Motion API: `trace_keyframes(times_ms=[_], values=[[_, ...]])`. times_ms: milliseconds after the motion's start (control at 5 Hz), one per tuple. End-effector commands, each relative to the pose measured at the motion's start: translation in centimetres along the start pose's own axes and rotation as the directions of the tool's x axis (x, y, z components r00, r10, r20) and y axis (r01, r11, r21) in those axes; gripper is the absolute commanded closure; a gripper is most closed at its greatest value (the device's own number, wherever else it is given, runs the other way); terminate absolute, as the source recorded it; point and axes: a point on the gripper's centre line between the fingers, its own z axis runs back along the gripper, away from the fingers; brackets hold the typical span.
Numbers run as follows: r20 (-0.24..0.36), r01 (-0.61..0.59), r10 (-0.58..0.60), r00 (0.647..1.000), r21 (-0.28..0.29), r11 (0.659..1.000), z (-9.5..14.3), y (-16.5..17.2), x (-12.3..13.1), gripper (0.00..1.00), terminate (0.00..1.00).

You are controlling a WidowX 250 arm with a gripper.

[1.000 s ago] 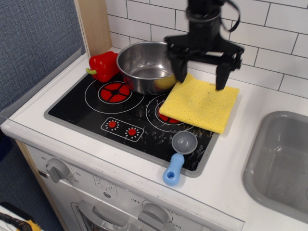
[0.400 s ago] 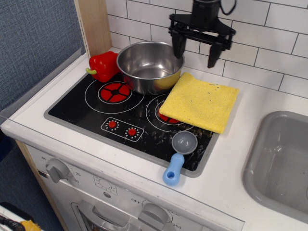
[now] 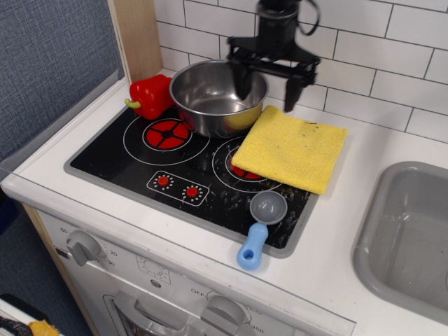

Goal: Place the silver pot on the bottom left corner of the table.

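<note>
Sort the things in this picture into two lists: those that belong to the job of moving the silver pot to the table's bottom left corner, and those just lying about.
Belong to the job:
silver pot
table, with its bottom left corner
hand, open above the pot's right rim

Just lying about:
red pepper
yellow cloth
grey scoop with blue handle
sink

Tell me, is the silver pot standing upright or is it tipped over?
Upright. The silver pot sits on the stovetop with its round opening facing up, the inside bottom visible.
</note>
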Motion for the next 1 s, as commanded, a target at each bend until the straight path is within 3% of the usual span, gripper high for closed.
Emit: trace_keyframes(times_ms=[0, 200, 400, 600, 800], values=[[-0.012, -0.008, 0.008, 1.000, 0.008, 1.000, -1.0, -0.4, -0.2, 0.00, 0.00], [0.006, 0.009, -0.009, 1.000, 0.008, 1.000, -0.4, -1.0, -0.8, 1.00, 0.00], [0.015, 0.012, -0.012, 1.000, 0.004, 1.000, 0.1, -1.1, -1.1, 1.00, 0.00], [0.056, -0.008, 0.010, 0.998, -0.020, 1.000, 2.6, -0.4, -1.6, 1.00, 0.00], [0.132, -0.046, 0.056, 0.990, -0.075, 0.996, 6.8, 1.3, -2.5, 1.00, 0.00]])
